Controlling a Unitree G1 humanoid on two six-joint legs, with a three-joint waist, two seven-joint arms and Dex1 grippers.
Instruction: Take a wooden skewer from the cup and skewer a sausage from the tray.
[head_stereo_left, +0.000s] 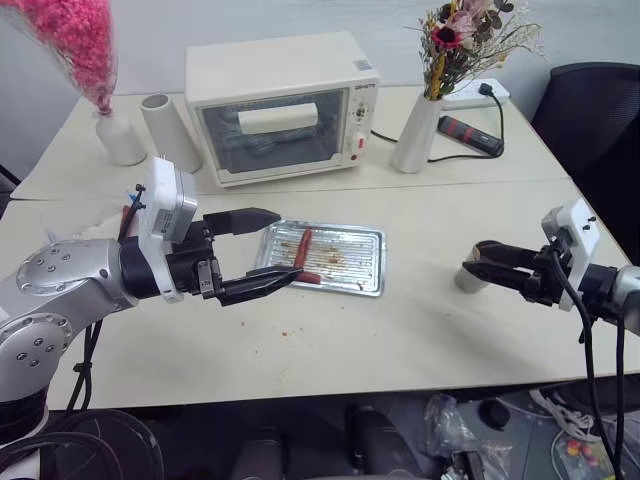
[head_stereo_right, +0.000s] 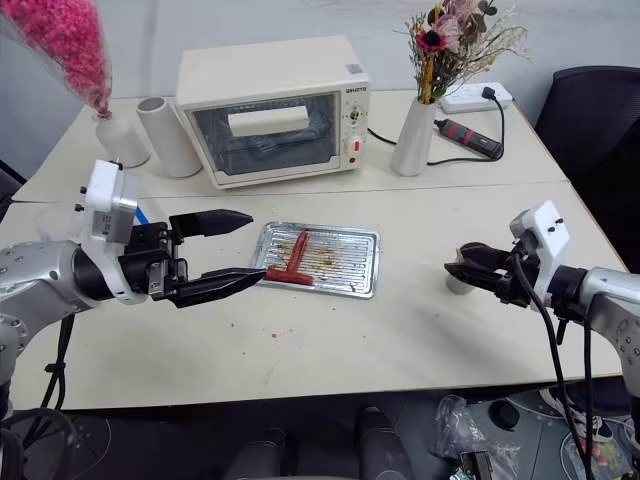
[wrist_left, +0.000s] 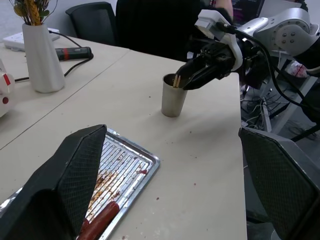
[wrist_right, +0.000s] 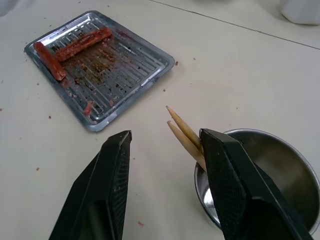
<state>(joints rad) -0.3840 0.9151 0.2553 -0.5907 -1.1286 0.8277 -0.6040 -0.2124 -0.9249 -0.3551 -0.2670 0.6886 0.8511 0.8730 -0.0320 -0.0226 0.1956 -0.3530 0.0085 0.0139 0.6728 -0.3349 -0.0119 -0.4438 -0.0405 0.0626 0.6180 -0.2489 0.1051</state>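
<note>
Nearest in, the right gripper (wrist_right: 165, 187) sits at the cup (wrist_right: 280, 165) with fingers parted, one over the rim, skewers (wrist_right: 186, 135) poking out beside it, nothing grasped; so I'd say we're on the pick-a-skewer step; next move needs the fingers to straddle one stick and clench. The left gripper (head_stereo_left: 265, 250) hovers spread wide and empty by the tray (head_stereo_left: 365, 262); two sausages (head_stereo_left: 303, 250) lie at the tray's left end. Farther back on the bench: oven (head_stereo_left: 280, 105) and vases.

Head eyes look down over the tray (head_stereo_left: 340, 262); wrist views sit close, sharing it.
</note>
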